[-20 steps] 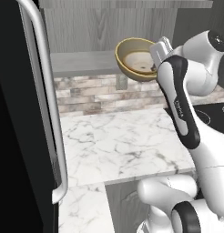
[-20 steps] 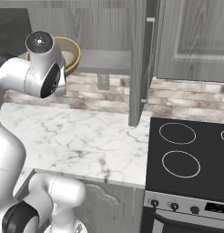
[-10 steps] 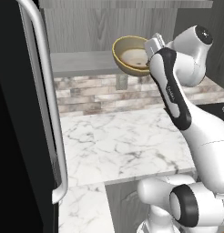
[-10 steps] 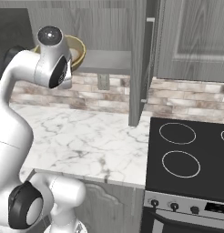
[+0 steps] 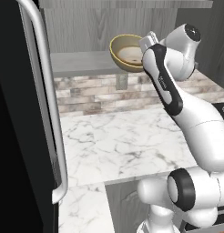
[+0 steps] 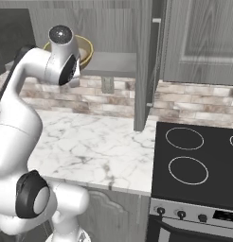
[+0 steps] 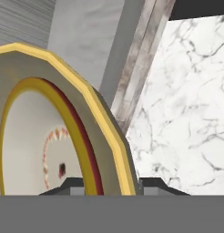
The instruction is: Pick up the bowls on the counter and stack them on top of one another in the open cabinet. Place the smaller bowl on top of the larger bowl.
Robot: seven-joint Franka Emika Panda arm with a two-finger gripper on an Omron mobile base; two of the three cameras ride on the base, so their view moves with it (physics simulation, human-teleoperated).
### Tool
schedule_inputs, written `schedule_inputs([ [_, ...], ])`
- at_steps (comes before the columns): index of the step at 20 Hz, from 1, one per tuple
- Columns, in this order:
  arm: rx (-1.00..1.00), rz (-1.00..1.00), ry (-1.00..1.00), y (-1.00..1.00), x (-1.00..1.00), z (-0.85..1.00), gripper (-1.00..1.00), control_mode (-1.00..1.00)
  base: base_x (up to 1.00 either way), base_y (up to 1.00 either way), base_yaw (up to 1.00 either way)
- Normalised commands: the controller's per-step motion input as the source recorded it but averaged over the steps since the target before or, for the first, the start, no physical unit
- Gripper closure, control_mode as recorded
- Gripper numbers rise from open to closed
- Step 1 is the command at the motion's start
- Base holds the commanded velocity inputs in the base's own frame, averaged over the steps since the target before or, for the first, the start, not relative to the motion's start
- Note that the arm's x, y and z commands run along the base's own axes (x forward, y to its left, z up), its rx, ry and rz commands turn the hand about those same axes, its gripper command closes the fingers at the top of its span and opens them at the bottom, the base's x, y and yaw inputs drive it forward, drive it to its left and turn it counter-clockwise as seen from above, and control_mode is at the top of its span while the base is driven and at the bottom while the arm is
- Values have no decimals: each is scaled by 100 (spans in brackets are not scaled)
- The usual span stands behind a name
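The worktop (image 5: 118, 141) was seen bare of bowls, so both bowls were judged to be up at the open cabinet (image 5: 82, 61) already. In the left base view the smaller bowl (image 5: 130, 53) was seen nested inside the larger bowl (image 5: 114, 51), and the pair was tilted, not flat on the shelf (image 6: 111, 61). The stacking seemed nearly done; what was left, it was judged, was to set the pair down level and to let go.

The end effector (image 7: 107, 182) was at the right side of the bowls, at shelf height. In the hand view the wall of the larger bowl stood between the two finger tips (image 7: 70, 184), so the end effector was judged to be closed upon that rim.
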Motion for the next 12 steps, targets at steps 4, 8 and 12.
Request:
schedule_inputs([
  [4, 0, 0, 2, 0, 53, 0, 100, -100, 0, 0, 0],
  [8, 0, 0, 3, 0, 47, 0, 100, -100, 0, 0, 0],
  [12, 0, 0, 3, 0, 19, 0, 100, -100, 0, 0, 0],
])
